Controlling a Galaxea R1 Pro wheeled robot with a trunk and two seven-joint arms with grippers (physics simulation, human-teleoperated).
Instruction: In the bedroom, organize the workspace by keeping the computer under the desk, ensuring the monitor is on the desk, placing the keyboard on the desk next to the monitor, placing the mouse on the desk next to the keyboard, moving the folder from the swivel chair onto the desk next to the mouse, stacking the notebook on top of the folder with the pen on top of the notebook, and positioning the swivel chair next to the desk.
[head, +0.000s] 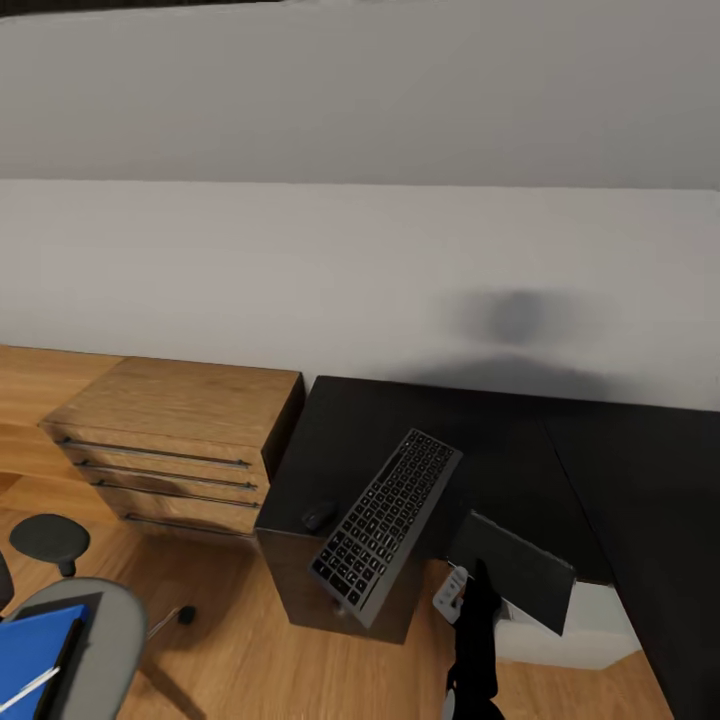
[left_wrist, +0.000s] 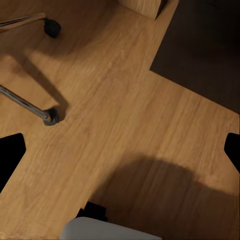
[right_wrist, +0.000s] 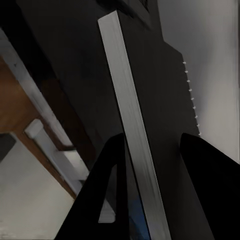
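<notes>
My right gripper (right_wrist: 150, 145) is shut on the pale edge of the notebook (head: 385, 525), holding it tilted at the front edge of the black desk (head: 520, 440). The small black mouse (head: 318, 516) lies on the desk beside the keyboard. The dark grey notebook (head: 515, 570) is held at the desk's front edge, its binding dots visible in the right wrist view (right_wrist: 189, 90). At the lower left is the swivel chair (head: 110, 640), with the blue folder (head: 30, 645) and the white pen (head: 25, 686) on its seat. My left gripper (left_wrist: 120, 150) is open above the wooden floor. The computer and monitor are out of view.
A light wooden drawer chest (head: 175, 440) stands against the desk's left end. The chair's chrome legs and casters (left_wrist: 50, 117) spread over the floor under my left arm. A white panel (head: 590, 625) shows below the desk's front edge. A pale wall rises behind.
</notes>
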